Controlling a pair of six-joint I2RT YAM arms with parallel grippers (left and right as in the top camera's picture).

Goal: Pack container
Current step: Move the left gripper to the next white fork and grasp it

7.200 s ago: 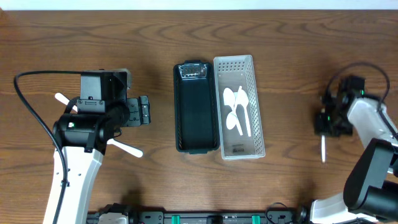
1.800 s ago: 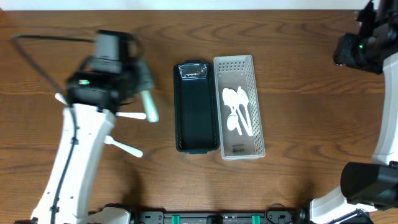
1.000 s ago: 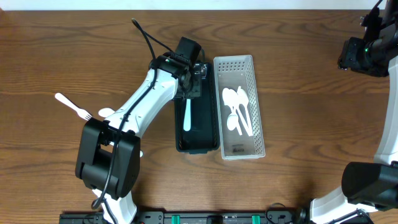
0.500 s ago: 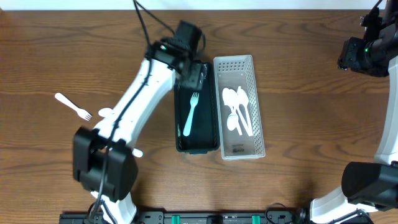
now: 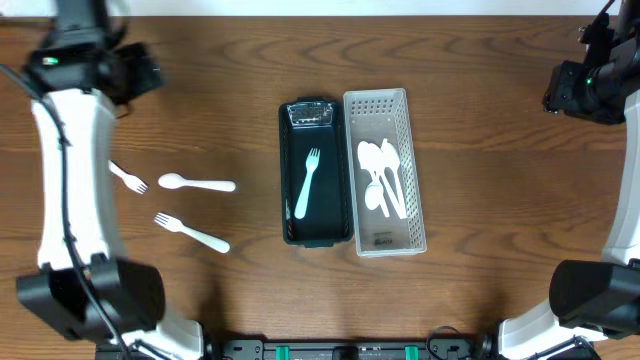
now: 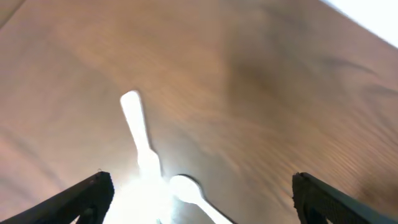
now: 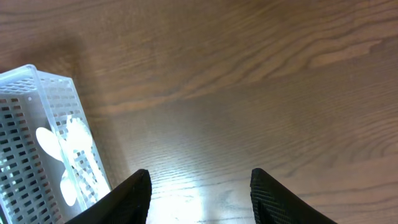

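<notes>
Wood desk (image 5: 450, 300): spoon (image 5: 197, 184), long axis left-right, left fork (image 5: 130, 180) & near fork (image 5: 192, 233) lie loose left of black tray (image 5: 287, 200), on the near side of left pincer (image 6: 200, 190), which gapes wide, empty. Right pincer (image 7: 200, 193), also open w/ nothing in it, is well apart, so left arm is nearer.

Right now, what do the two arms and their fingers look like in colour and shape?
Both arms have white tubular links and bulky black joint housings. The left arm carries a thin black cable along its link and a green light near the wrist; the right arm shows a green light too. The fingers are black in both wrist views.
</notes>
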